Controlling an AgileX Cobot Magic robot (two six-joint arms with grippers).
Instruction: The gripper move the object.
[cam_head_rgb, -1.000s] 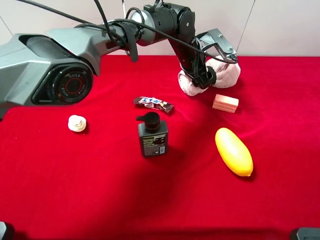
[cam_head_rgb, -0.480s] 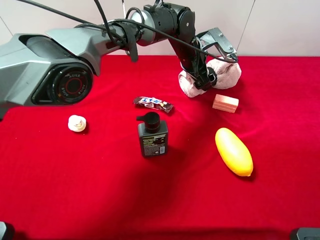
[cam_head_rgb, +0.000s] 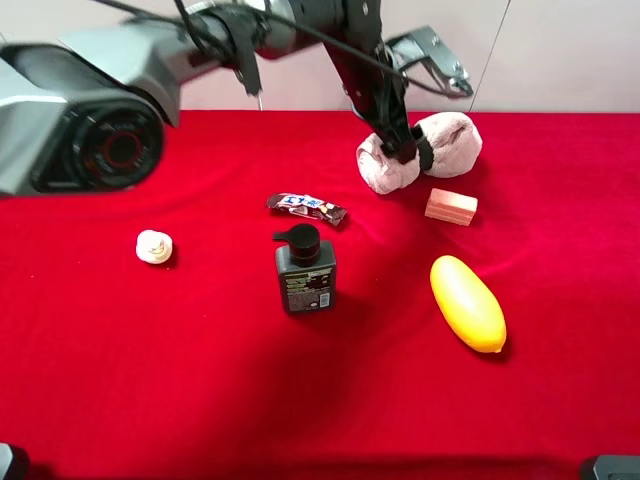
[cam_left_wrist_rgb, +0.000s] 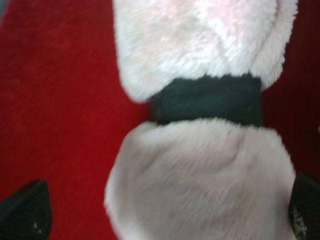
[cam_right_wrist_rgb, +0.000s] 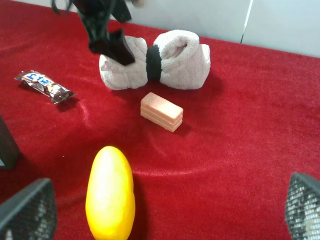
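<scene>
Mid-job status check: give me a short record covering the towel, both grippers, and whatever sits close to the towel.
towel: pale pink roll with a black band, lying on the red cloth
left gripper: open, fingertips on either side of one end of the towel; contact unclear
right gripper: open, holding nothing, apart from the towel
nearest neighbour: soap bar, beside the towel, not touching
others: yellow fruit, black pump bottle, snack wrapper, white cap

Label print on black bottle (cam_head_rgb: 305, 285) too small to read, snack wrapper (cam_head_rgb: 307, 207) lettering perhaps blue, illegible
</scene>
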